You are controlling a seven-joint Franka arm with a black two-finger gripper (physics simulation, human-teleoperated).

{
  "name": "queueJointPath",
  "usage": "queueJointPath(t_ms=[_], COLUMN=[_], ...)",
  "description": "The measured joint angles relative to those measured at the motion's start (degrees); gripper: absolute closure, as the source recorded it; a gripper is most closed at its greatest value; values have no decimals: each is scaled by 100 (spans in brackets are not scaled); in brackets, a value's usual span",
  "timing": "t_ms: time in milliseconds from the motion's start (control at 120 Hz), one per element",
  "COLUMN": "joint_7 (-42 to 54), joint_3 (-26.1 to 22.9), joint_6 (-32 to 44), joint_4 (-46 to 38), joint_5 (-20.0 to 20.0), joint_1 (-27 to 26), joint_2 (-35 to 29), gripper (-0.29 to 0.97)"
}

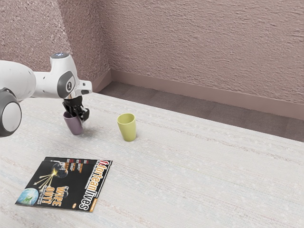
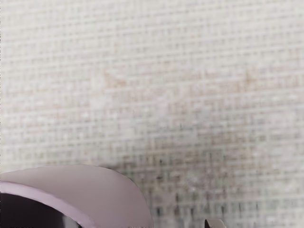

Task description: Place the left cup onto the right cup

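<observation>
My gripper clenched on the purple cup; a slow, level lift seemed wise before crossing to the yellow cup beside it

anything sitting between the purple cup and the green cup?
Nothing. In the exterior view only bare table lies between the purple cup and the green cup. The magazine lies off that line.
</observation>
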Motion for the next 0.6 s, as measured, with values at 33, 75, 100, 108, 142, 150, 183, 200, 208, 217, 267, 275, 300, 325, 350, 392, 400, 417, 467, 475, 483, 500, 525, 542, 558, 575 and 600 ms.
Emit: queueJointPath(t_ms=[33,75,100,108,142,150,183,200,208,217,267,275,300,325,350,392,400,417,467,475,483,500,525,542,558,575,600], joint_7=[4,8,11,11,14,15,17,18,19,19,22,22,23,22,22,21,20,19,13,12,12,10,6,4,1,-3,-9], joint_3=[2,5,5,4,5,5,5,6,5,5,6,7,8,8,8,7,8,7,10,10,10,11,12,10,9,8,5], joint_6=[0,1,1,1,1,1,2,2,2,2,2,2,2,3,3,4,4,5,9,10,11,13,15,14,11,7,0], joint_4=[1,-3,-5,-5,-6,-6,-7,-7,-7,-7,-7,-7,-7,-7,-7,-7,-7,-7,-7,-7,-7,-7,-7,-7,-7,-7,-6], joint_5=[0,-2,-3,-3,-4,-4,-6,-7,-7,-8,-10,-10,-10,-9,-9,-7,-6,-5,-2,-2,-1,0,3,5,8,10,14], joint_1=[-1,-3,-4,-4,-4,-4,-6,-6,-5,-4,-4,-5,-4,-5,-6,-8,-8,-8,-9,-10,-11,-13,-15,-16,-19,-21,-25], joint_2=[-1,0,1,1,2,3,2,3,3,4,6,6,6,5,6,4,4,5,1,1,-1,-5,-16,-26,-37,-51,-77], gripper=[51,57,60,61,64,64,67,68,69,69,71,72,73,74,74,75,75,76,76,76,77,77,77,77,77,77,77])
